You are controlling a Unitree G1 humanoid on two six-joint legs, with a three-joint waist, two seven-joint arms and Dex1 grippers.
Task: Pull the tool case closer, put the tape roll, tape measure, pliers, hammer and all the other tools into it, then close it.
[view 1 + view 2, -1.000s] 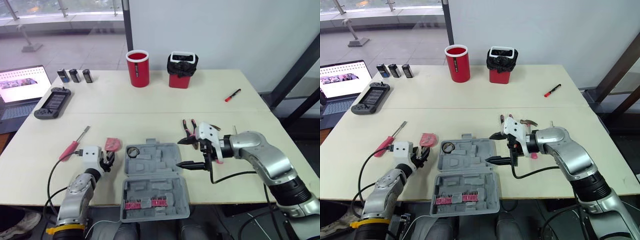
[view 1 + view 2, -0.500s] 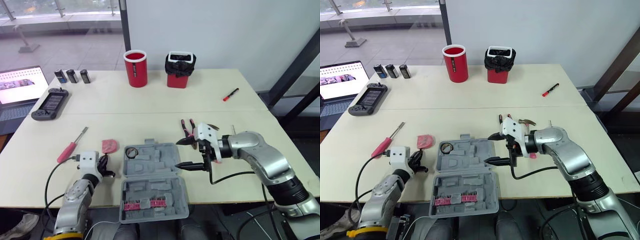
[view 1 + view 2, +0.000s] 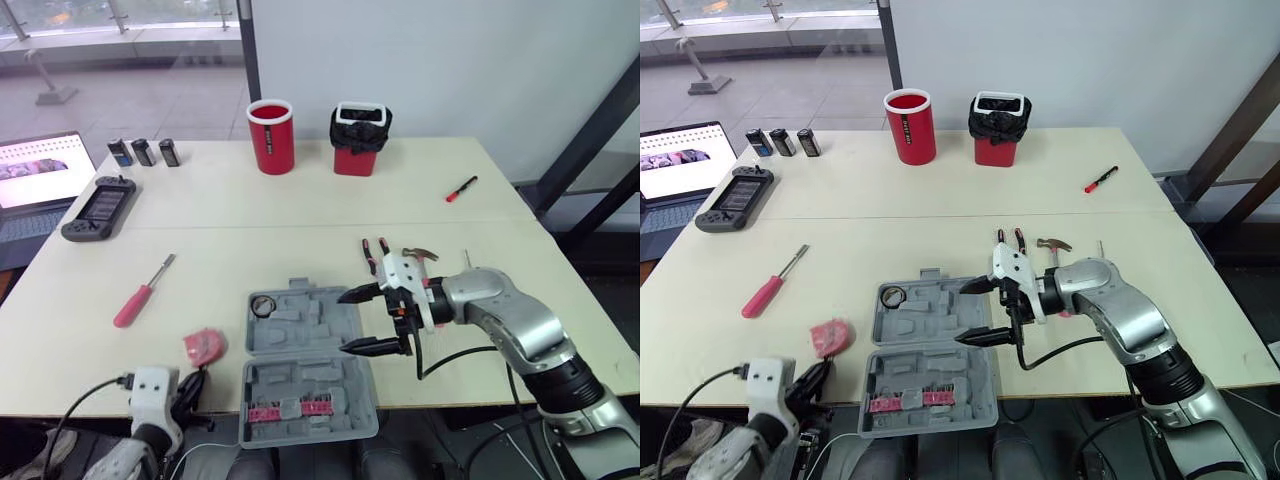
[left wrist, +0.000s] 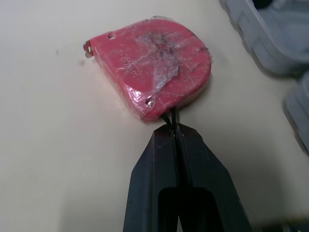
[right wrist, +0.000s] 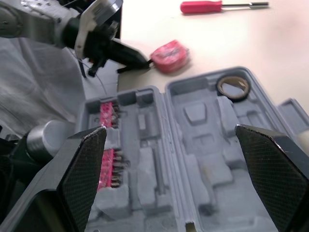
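Observation:
The grey tool case [image 3: 300, 335] lies open near the table's front edge, with the tape roll [image 3: 264, 305] in a far-left pocket and red bits in the near half. The red tape measure [image 4: 149, 67] lies left of the case [image 5: 193, 125]. My left gripper [image 4: 173, 128] is shut on the tape measure's thin black cord, at the table's front edge [image 3: 190, 385]. Hovering over the case's right side, my right gripper [image 3: 346, 322] is open and holds nothing. The pliers [image 3: 372, 252] and hammer [image 3: 420, 255] lie behind it. A red screwdriver [image 3: 140, 295] lies further left.
At the back of the table stand a red cup [image 3: 271, 135] and a black-lined red bin [image 3: 361, 138], with a red marker [image 3: 463, 189] to the right. A game controller [image 3: 98, 208], three batteries [image 3: 145, 152] and a laptop [image 3: 35, 180] are at the far left.
My left arm has drawn back to the table's front edge, dragging the tape measure toward me by its cord. The right gripper has shifted left over the case.

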